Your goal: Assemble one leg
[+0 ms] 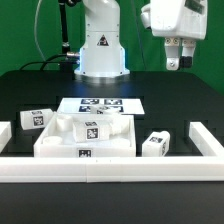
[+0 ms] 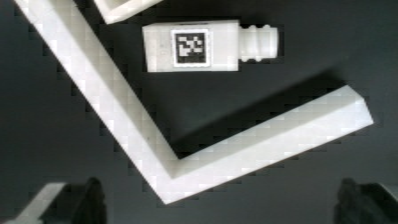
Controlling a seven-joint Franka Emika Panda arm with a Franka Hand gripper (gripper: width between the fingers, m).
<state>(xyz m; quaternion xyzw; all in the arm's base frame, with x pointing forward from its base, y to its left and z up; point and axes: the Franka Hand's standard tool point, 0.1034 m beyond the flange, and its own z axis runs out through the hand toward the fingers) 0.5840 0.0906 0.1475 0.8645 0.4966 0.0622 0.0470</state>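
In the exterior view, the grey-white end effector (image 1: 180, 64) hangs high above the black surface (image 1: 170, 100), toward that view's right. A small white plastic tagged leg (image 1: 155, 143) lies near the large flat white panel (image 1: 60, 142). In the wrist view, the dark fingers (image 2: 71, 205) stand apart, holding nothing. The leg (image 2: 196, 47) lies on its side inside the white rail's (image 2: 107, 95) corner.

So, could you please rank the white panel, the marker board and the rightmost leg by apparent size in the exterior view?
1. white panel, though it is nearer the camera
2. marker board
3. rightmost leg, clearly smallest
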